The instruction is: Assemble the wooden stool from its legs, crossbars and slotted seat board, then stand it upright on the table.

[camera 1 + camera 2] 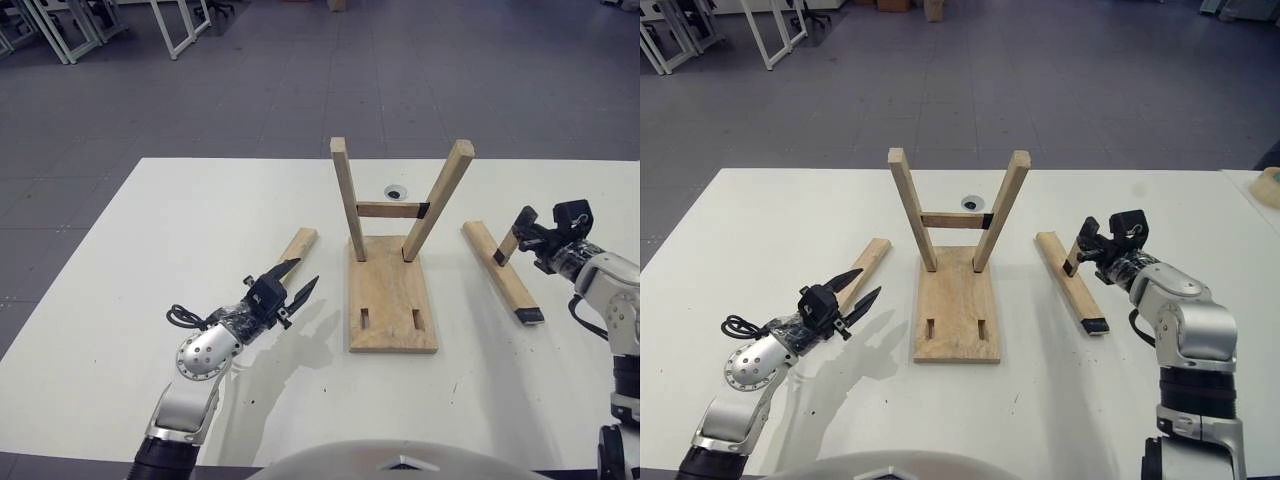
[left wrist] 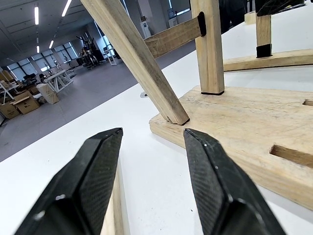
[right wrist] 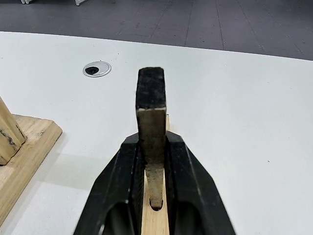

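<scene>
- Left eye view: the seat board (image 1: 392, 300) lay flat on the white table (image 1: 150, 250); 2 legs (image 1: 347, 200) stood in its far slots, joined by 1 crossbar (image 1: 388, 210); the 2 near slots (image 1: 365, 318) were unfilled; a loose leg (image 1: 298, 243) lay left of the board, just beyond the left gripper (image 1: 300, 274), whose fingers were spread and gripped nothing.
- Right eye view: a 4th leg (image 1: 1068, 280) lay right of the board; a second crossbar (image 1: 1076, 256) rose from it, black lower end against the leg, upper end in the right gripper (image 1: 1095, 242).
- Left wrist view: 2 black fingers (image 2: 83, 191) gaped above the table, pointing at the board's corner.
- Right wrist view: the fingers (image 3: 124, 186) were clamped on the second crossbar; its black tip stuck out past them; a cable hole (image 3: 97, 68) sat in the table beyond.
</scene>
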